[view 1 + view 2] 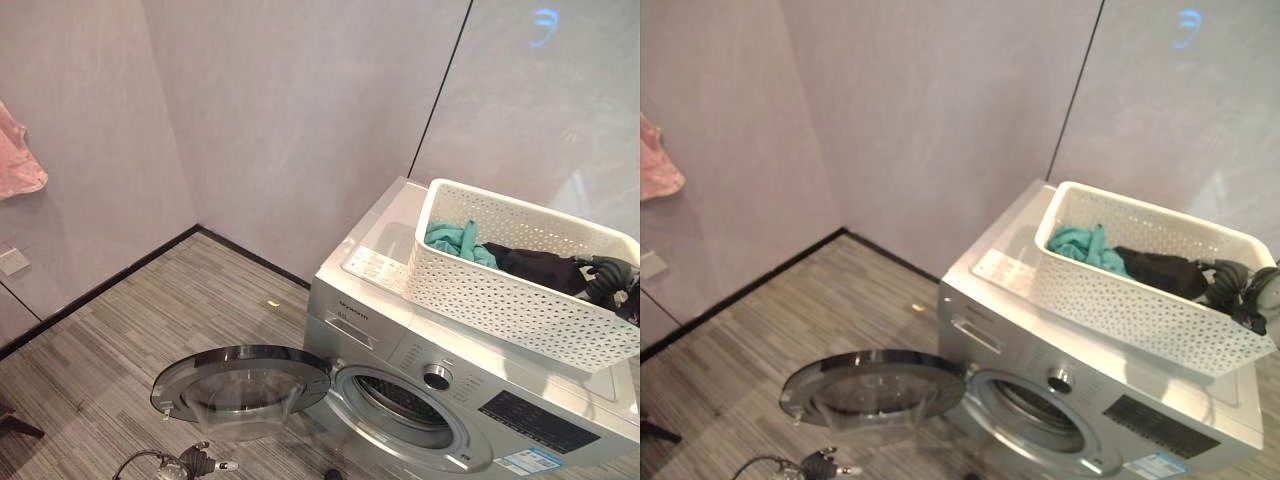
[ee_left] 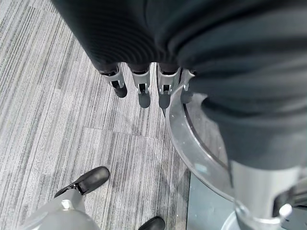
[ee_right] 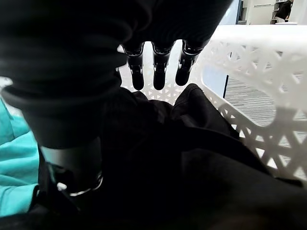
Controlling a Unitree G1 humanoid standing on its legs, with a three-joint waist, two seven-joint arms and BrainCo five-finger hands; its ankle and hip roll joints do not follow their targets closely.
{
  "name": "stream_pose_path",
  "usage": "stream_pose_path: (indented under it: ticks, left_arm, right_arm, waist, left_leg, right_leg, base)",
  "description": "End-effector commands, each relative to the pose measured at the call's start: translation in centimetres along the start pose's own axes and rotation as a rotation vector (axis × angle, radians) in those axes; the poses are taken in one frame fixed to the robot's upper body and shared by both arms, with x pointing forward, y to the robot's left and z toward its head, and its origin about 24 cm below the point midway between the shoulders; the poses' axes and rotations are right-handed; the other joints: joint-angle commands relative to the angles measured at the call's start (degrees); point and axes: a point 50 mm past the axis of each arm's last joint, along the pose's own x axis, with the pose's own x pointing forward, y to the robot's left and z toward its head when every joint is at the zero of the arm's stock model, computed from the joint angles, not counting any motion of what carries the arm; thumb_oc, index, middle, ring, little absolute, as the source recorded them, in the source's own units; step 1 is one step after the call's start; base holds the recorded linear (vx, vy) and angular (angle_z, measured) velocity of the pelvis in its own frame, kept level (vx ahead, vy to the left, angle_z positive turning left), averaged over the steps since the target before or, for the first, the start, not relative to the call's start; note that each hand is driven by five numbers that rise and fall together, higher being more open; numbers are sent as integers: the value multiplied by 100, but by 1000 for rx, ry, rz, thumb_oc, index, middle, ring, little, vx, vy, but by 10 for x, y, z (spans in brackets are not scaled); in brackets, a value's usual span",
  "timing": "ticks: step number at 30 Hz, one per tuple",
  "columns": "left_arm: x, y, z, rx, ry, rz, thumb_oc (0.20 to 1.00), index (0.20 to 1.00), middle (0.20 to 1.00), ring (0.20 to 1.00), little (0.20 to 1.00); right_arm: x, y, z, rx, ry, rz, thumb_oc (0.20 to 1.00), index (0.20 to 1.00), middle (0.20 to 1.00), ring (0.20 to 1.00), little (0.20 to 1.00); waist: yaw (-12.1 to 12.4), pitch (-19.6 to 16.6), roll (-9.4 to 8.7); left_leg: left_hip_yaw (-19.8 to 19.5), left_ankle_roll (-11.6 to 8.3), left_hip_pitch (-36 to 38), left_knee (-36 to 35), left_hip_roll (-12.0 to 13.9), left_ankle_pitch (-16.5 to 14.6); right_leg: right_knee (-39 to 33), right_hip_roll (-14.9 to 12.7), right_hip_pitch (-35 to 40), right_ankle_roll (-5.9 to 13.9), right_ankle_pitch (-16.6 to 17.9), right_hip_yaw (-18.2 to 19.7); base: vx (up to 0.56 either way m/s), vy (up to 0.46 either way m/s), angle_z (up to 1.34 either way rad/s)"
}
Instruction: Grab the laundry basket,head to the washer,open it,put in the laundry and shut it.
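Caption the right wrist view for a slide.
Right hand reaching over dark clothing inside the white laundry basket, beside a teal garment.

Silver washer (image 1: 470,400), white laundry basket (image 1: 500,290) resting on its top

Pink cloth (image 1: 18,155) on left wall

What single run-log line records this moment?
washer door: open | laundry basket: on washer | right hand: in basket over black garment | left hand: open, by door
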Motion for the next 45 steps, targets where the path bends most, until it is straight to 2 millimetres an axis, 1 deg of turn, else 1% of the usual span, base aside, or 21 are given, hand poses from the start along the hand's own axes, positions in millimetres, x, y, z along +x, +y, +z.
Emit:
stream_pose_path:
  ticks: [1,4,6,9,12,13,15,17,21,28,30,32,33,35,37,39,40,41,42,44,45]
  left_arm:
    - [2,14,31,5,-99,33,1000,1000,1000,1000,1000]
    - [2,14,31,13,-98,35,1000,1000,1000,1000,1000]
    - [2,16,33,25,-104,39,1000,1000,1000,1000,1000]
    - [1,18,41,31,-130,45,1000,1000,1000,1000,1000]
    - [1,18,46,50,-146,44,1000,1000,1000,1000,1000]
    - [1,19,47,48,-151,43,1000,1000,1000,1000,1000]
    - [1,19,49,37,-159,45,1000,1000,1000,1000,1000]
    - [0,20,50,27,-169,46,1000,1000,1000,1000,1000]
    - [0,17,49,12,-177,25,1000,1000,1000,1000,1000]
    - [-1,17,50,32,-197,15,1000,1000,1000,1000,1000]
    - [-1,17,49,39,-198,16,1000,1000,1000,1000,1000]
    - [-2,16,48,41,-200,14,1000,1000,1000,1000,1000]
    - [-1,17,49,42,-198,14,1000,1000,1000,1000,1000]
    - [-2,20,51,47,-198,25,1000,1000,1000,1000,1000]
    - [-2,23,54,43,-202,39,1000,1000,1000,1000,1000]
    - [-2,24,55,41,-206,41,1000,1000,1000,1000,1000]
    - [-2,22,59,52,-222,35,1000,1000,1000,1000,1000]
    - [-2,22,59,53,-222,36,1000,1000,1000,1000,1000]
    - [-3,23,72,89,-266,34,1000,1000,1000,1000,1000]
    - [-3,24,78,120,-283,45,1000,1000,1000,1000,1000]
    - [-4,23,82,116,-299,40,1000,1000,1000,1000,1000]
  right_arm:
    - [10,12,11,-66,7,40,1000,1000,1000,1000,1000]
    - [15,21,13,-83,19,61,1000,1000,1000,1000,1000]
    - [23,40,12,-114,62,115,1000,1000,1000,1000,1000]
    - [29,56,10,-157,104,174,1000,1000,1000,1000,1000]
    - [30,70,-1,-192,167,235,1000,1000,1000,1000,1000]
    - [30,73,-3,-194,180,247,1000,1000,1000,1000,1000]
    - [29,78,-10,-199,215,270,944,944,944,944,944]
    - [28,82,-18,-221,250,295,1000,1000,1000,1000,1000]
    - [26,87,-27,-200,270,303,1000,1000,1000,1000,1000]
    - [27,110,-15,-194,190,392,1000,1000,1000,1000,1000]
    - [26,113,-1,-173,103,420,928,928,928,928,928]
    - [26,108,9,-156,50,410,890,890,890,890,890]
    - [27,103,17,-147,20,393,859,859,859,859,859]
    - [26,91,34,-128,-56,360,856,856,856,856,856]
    - [25,80,45,-117,-100,341,868,868,868,868,868]
    - [24,75,46,-110,-106,334,875,875,875,875,875]
    - [21,64,46,-77,-125,297,868,868,868,868,868]
    - [21,64,46,-77,-125,297,875,875,875,875,875]
    - [21,61,42,-45,-128,274,871,871,871,871,871]
    - [22,62,40,-50,-116,262,862,862,862,862,862]
    - [23,64,37,-41,-100,273,862,862,862,862,862]
  waist:
    - [136,351,166]
    - [165,395,191]
    - [233,479,223]
    - [284,581,244]
    - [327,648,245]
    - [340,672,244]
    - [372,737,238]
    - [400,795,231]
    - [416,885,244]
    - [400,915,305]
    - [365,872,283]
    - [369,877,219]
    - [408,926,144]
    - [485,1097,-51]
    - [510,1173,-168]
    - [526,1163,-211]
    - [581,1113,-309]
    - [574,1102,-321]
    - [672,1065,-326]
    - [683,1025,-320]
    - [697,1003,-304]
  left_leg:
    - [-442,-24,133,169,561,-512]
    - [-482,-31,61,175,570,-497]
    - [-533,-43,-45,193,588,-466]
    - [-608,-51,-175,215,605,-432]
    - [-688,-69,-287,238,627,-401]
    - [-702,-78,-314,237,638,-388]
    - [-733,-97,-380,252,665,-361]
    - [-774,-125,-468,264,699,-317]
    - [-803,-204,-688,348,802,-151]
    - [-827,-296,-772,470,976,104]
    - [-839,-325,-748,675,1051,249]
    - [-848,-298,-813,1187,1061,381]
    - [-924,-250,-971,1787,985,510]
    - [-1122,-55,-1537,3088,716,607]
    - [-1015,42,-1925,3590,685,591]
    - [-902,21,-1980,3336,686,477]
    - [-786,-20,-2084,2620,709,227]
    - [-787,-17,-2091,2593,695,253]
    - [-903,-87,-2307,1795,539,280]
    - [-985,-172,-2473,1629,530,439]
    - [-1042,-186,-2554,1705,443,366]
  right_leg:
    - [53,-596,-105,335,-465,-141]
    - [53,-599,-145,327,-476,-175]
    - [53,-600,-198,309,-481,-225]
    - [53,-603,-242,289,-492,-290]
    - [53,-582,-275,262,-513,-358]
    - [53,-571,-281,254,-525,-380]
    - [53,-548,-310,235,-540,-419]
    - [53,-522,-356,218,-563,-463]
    - [53,-430,-485,169,-622,-514]
    - [53,-255,-437,38,-788,-590]
    - [53,-145,-283,-67,-915,-614]
    - [97,-63,-128,-193,-995,-556]
    - [147,-36,-40,-267,-1035,-514]
    - [188,-43,138,-355,-1055,-459]
    - [248,-54,240,-368,-1094,-510]
    - [285,-99,258,-324,-1117,-527]
    - [335,-199,361,-260,-1161,-505]
    - [335,-212,345,-258,-1157,-511]
    - [354,-236,424,-195,-1238,-458]
    - [389,-274,465,-150,-1335,-492]
    - [398,-319,534,-116,-1346,-485]
  base:
    - [0,0,0]
    - [-3,-14,1]
    - [-20,-45,3]
    - [-10,-12,1]
    - [-9,-51,3]
    - [2,-59,18]
    - [-8,-70,21]
    - [-12,-85,11]
    - [-4,-105,10]
    - [61,-120,4]
    - [148,-160,19]
    - [88,-114,11]
    - [45,-128,-1]
    - [-12,-119,-2]
    - [1,-40,-1]
    - [77,68,-52]
    - [120,105,-63]
    - [150,183,-28]
    - [52,101,1]
    - [70,124,2]
    - [136,169,4]
